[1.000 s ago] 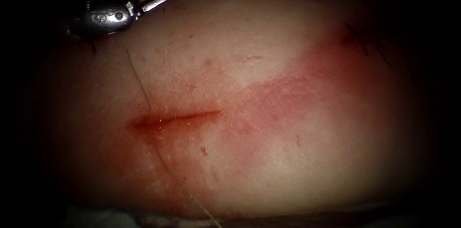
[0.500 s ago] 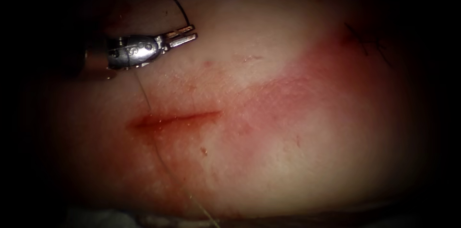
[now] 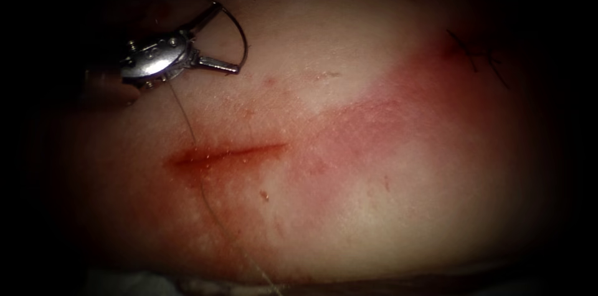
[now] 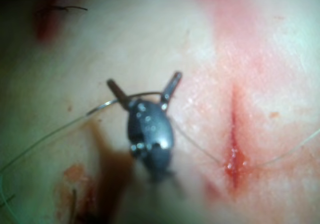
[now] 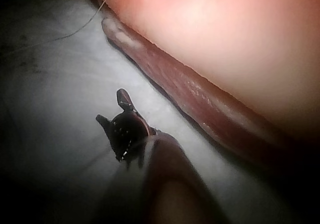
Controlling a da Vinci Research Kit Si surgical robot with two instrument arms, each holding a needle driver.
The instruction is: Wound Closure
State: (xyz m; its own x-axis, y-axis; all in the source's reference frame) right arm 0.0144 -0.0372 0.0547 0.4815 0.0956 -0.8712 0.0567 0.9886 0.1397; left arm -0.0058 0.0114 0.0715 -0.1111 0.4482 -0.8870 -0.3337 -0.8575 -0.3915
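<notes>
A pale grey-white cloth (image 5: 55, 84) covers the bench surface, lying flat with faint creases. It is brightest near its middle and falls off into deep shadow toward the edges of the right wrist view. In the endoscope view a narrow strip of the same pale cloth (image 3: 124, 282) lies along the bottom margin. Lighting there is concentrated centrally, and the periphery is dark on all sides. Walls, floor and windows cannot be made out.
</notes>
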